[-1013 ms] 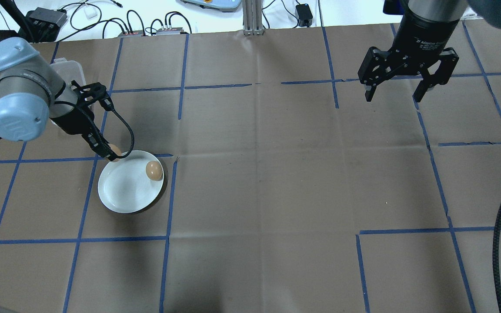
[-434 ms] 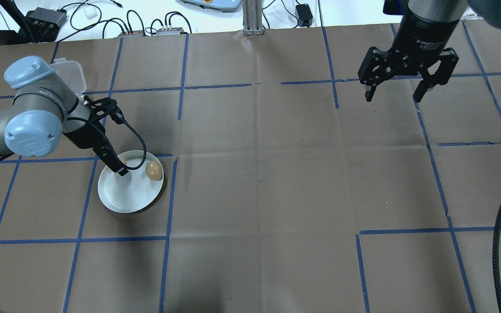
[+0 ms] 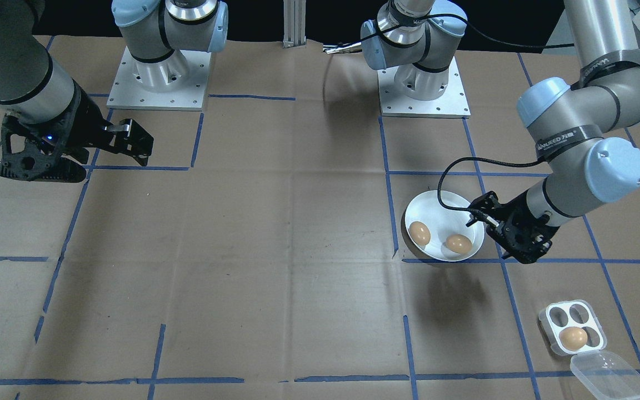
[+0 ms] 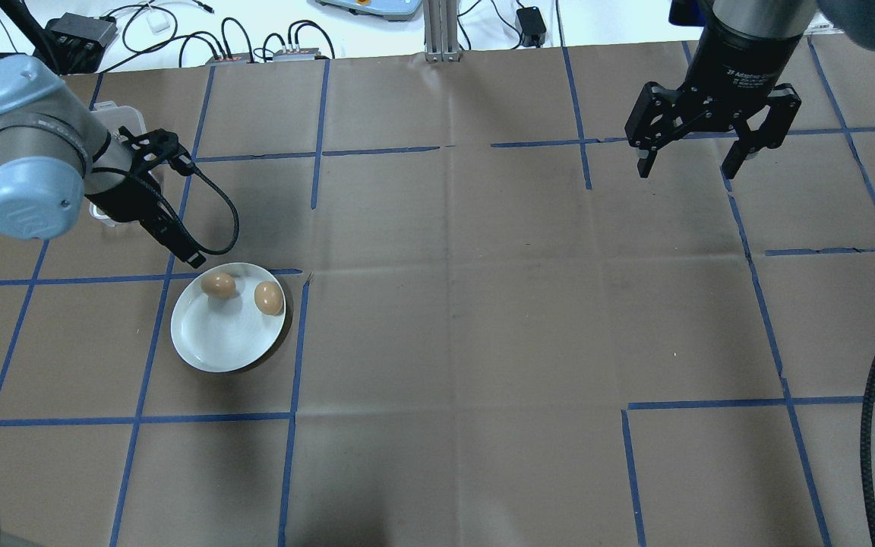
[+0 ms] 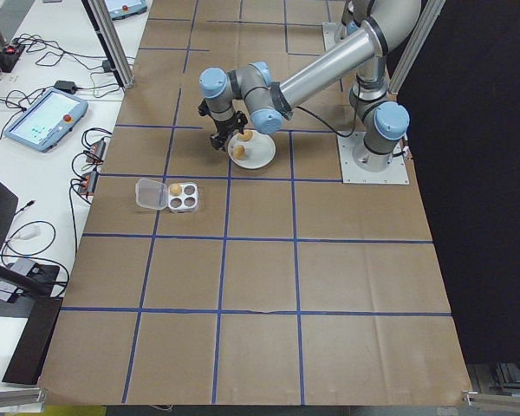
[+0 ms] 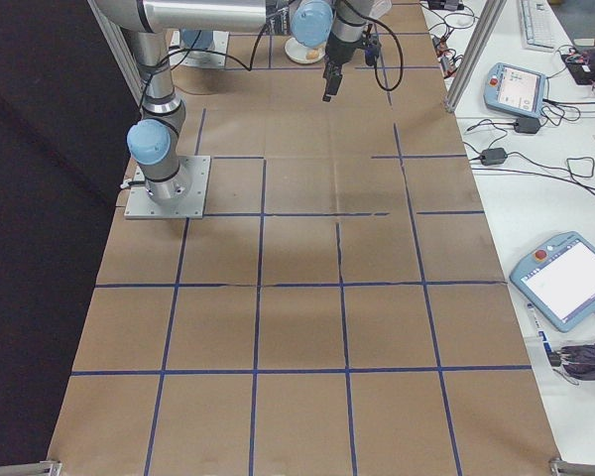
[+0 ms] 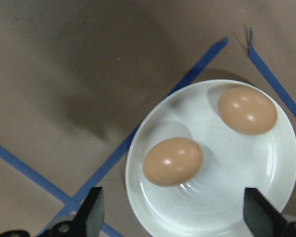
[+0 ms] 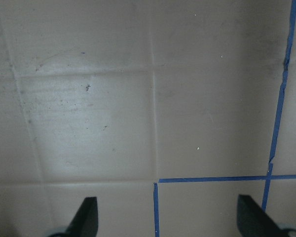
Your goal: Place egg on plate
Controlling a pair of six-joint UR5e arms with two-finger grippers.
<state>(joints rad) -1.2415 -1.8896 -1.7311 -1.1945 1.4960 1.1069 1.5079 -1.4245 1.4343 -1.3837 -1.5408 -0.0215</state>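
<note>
Both arms are built of silver-grey metal tube links joined by cylindrical joints with pale blue end caps. In the front-facing view, each arm stands on a square, light-grey base plate [image 3: 158,83] fixed with small screws along its edges, at the upper part of the frame. The left arm [image 3: 581,150] carries dark lettering on a band around one joint. A black cable [image 3: 453,172] loops from its wrist. The left gripper [image 3: 511,236] and the right gripper [image 4: 692,156] are black, with two angular linkage fingers. The right gripper's cylindrical black body bears white lettering, too small to read.
</note>
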